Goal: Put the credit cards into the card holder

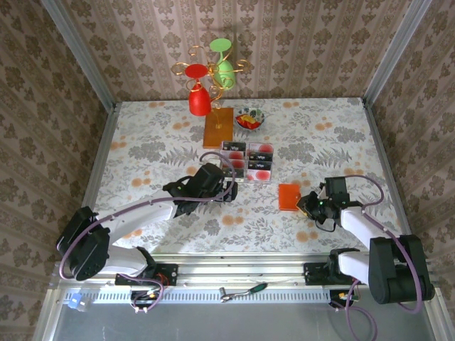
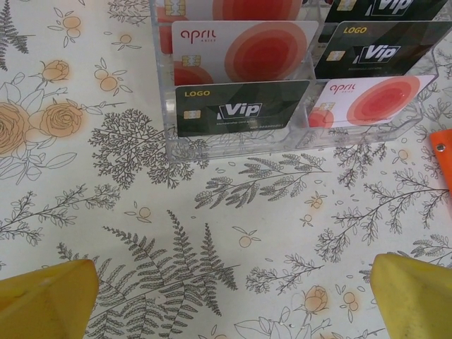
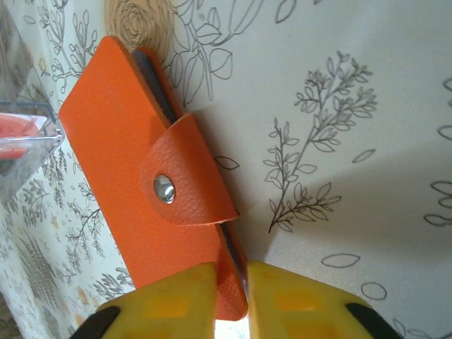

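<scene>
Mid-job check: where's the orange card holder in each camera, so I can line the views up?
Top external: card holder right of centre, just right of and nearer than the clear tray.
Left wrist: card holder an orange sliver at the right edge, beside the clear tray.
Right wrist: card holder large, left of centre; clear tray corner at left edge.
Shared landmark: the clear tray.

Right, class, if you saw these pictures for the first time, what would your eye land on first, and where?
The bright orange card holder stands out right of centre, one corner pinched by the right gripper. Mid-table a clear tray holds black and red-blotched credit cards; at the far edge stand a red glass and a green glass on a stand.
</scene>
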Tool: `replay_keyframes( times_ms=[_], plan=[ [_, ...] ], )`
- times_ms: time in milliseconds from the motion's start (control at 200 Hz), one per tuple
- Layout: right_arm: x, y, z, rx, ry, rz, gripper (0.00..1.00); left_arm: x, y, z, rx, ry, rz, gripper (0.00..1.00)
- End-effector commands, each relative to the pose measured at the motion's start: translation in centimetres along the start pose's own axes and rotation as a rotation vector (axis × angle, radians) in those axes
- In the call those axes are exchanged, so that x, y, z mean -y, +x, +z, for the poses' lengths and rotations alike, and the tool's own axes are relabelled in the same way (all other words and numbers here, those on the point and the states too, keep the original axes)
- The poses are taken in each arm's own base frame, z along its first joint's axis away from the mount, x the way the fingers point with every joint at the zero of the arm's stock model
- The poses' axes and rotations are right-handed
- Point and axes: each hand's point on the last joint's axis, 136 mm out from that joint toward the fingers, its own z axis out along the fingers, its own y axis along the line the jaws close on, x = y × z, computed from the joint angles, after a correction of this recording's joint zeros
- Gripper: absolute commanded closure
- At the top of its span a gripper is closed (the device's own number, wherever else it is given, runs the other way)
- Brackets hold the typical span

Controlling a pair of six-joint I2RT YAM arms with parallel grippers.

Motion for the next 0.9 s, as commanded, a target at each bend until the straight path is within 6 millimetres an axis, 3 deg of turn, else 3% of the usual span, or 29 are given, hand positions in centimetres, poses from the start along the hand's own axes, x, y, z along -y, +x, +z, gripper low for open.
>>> replay_keyframes(
  times_ms=[0, 85, 245, 395, 580, 895],
  plan=[
    [-0.2, 0.2, 0.2, -0.011, -0.024, 0.005, 0.88, 1.1, -1.2, -0.4, 0.029, 0.019, -0.007, 0.0],
    [-0.6, 0.1, 0.1, -0.012, -0.041, 0.001, 1.0, 1.0, -1.2, -0.4, 0.029, 0.017, -0.005, 0.0],
    [-1.8, 0.2, -0.3, -0.024, -0.099, -0.003, 1.0, 0.7, -1.3, -0.4, 0.028, 0.014, -0.025, 0.0],
    [-4.6, 0.4, -1.7, -0.033, -0.23, -0.002, 1.0, -0.4, -2.0, -0.5, 0.029, 0.069, -0.153, 0.0],
    [-9.4, 1.7, -3.7, -0.047, -0.356, -0.054, 1.0, -1.7, -2.9, -0.7, 0.052, 0.169, -0.321, 0.0],
    [-19.0, 5.4, -5.8, -0.075, -0.558, -0.151, 1.0, 1.1, -4.6, -2.1, 0.094, 0.392, -0.39, 0.0]
  ],
)
